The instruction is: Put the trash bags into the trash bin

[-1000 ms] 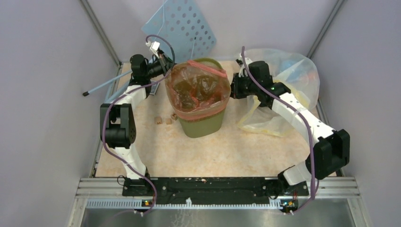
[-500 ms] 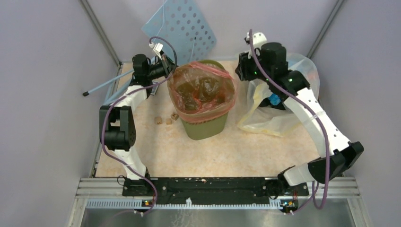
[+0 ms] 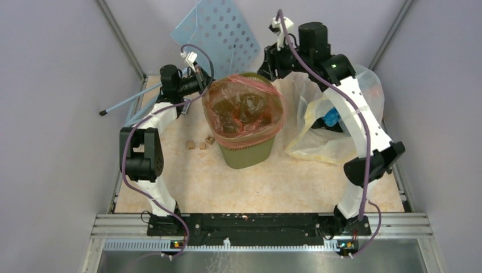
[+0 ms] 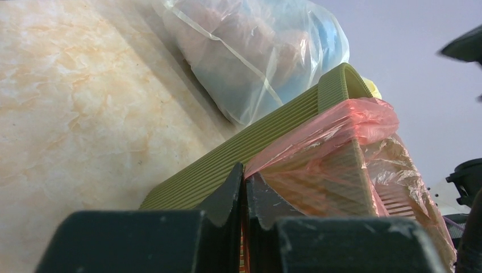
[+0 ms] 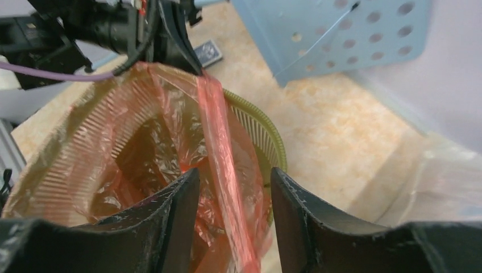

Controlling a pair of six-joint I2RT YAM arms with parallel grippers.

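Marbled beige tabletop (image 3: 193, 182) between pale lilac walls carries an olive-green plastic trash bin (image 3: 244, 151) with ribbed, tapering sides, standing upright near the middle. A thin, crinkly, translucent orange-red plastic trash bag (image 3: 241, 108) sits inside it. Its body is sunk into the trash bin and its mouth is spread over most of the rim.

The left gripper (image 4: 244, 176) has its fingers pressed together on the film at the left edge of the rim, with a sliver of orange caught between them. The right gripper (image 5: 233, 172) hangs over the far side of the trash bin with its fingers spread. A rolled pink band of the bag's hem runs up between them, untouched.

The film looks nearly weightless, limp and slippery. I judge it will stretch and bunch rather than hold a shape, and it could tear if dragged hard over the ribbed rim. That rolled hem is the thickest and strongest part, so it is the sensible place to pinch.

From the right wrist, a bare olive stretch of rim shows beyond the band, so the hem is not hooked on there. Dark crumpled shapes lie deep in the bag, and I cannot tell whether they are folds or contents. The bin's floor is hidden. From above, the right wrist leaves its own fingertips in view.

A large clear bag of colourful items (image 3: 335, 114) slumps just right of the trash bin. A pale blue perforated panel (image 3: 219, 34) leans at the back wall, and small tan blocks (image 3: 199, 143) lie to the left of the base.
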